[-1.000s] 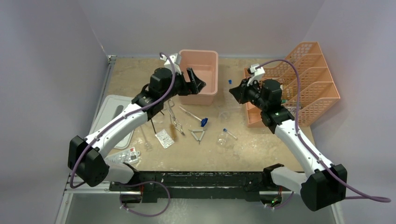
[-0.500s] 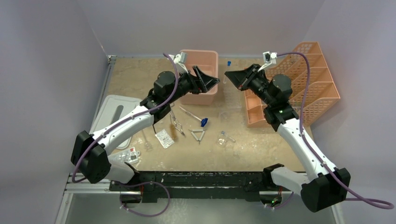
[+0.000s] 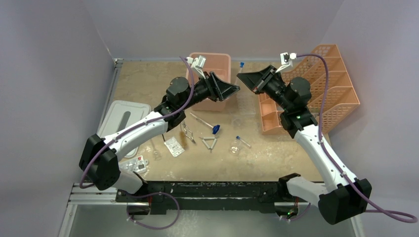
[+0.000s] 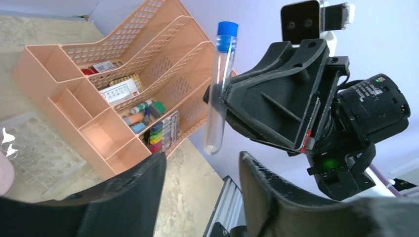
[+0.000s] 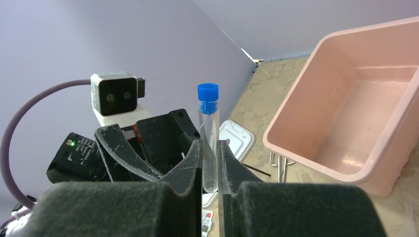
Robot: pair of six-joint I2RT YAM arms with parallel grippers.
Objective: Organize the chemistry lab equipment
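Right wrist view: the right claw pinches a blue-capped test tube upright, aloft just beside the pink tub. The left claw gapes empty, facing it. Let go early and the tube drops, maybe cracking on the counter.

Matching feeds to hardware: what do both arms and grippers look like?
White links, black joints and bases on the left arm and right arm. A purple cable runs along each to a wrist camera. Black wedge-shaped fingers on the left gripper and right gripper.

Bright, soft, even light with faint shadows; wrist views blur their own near fingers.
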